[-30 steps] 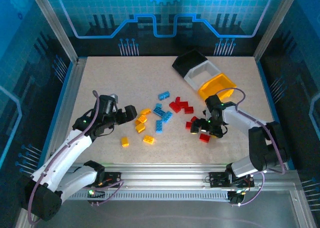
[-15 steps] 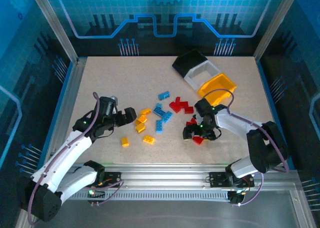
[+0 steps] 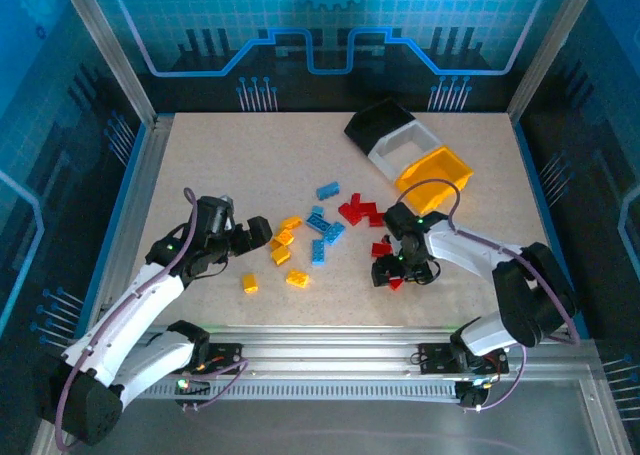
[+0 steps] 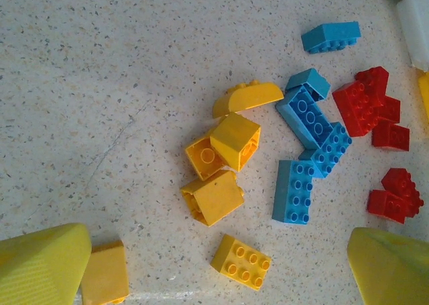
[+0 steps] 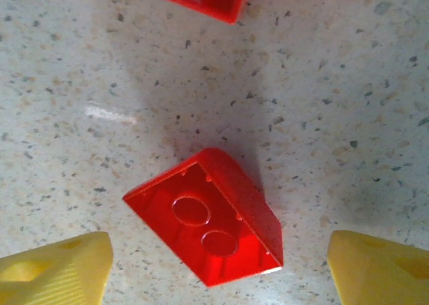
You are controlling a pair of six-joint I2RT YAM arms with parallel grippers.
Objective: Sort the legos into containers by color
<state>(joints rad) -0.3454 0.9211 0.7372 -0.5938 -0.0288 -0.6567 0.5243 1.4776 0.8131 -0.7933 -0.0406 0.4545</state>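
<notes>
**Desk:** Right wrist view first: how do the fingers stand?

**Photographer:** The right gripper is spread wide, with its yellow fingertips low over the speckled table. A single red brick lies between them, flipped so its hollow underside and two round tubes face the lens. Bare table shows on both sides of the brick, so neither finger touches it.

**Desk:** And from above?

**Photographer:** The right gripper is down among the near red bricks, right of centre. The black bin, white bin and orange-yellow bin sit packed together at the far right, the orange-yellow one just behind the gripper.

**Desk:** What about the left arm?

**Photographer:** The left gripper is also spread and holds nothing. In its wrist view, a flat yellow brick lies between the fingers. A small yellow brick sits just beside the finger at the picture's left edge. Beyond them are more yellow bricks, then blue bricks.
</notes>
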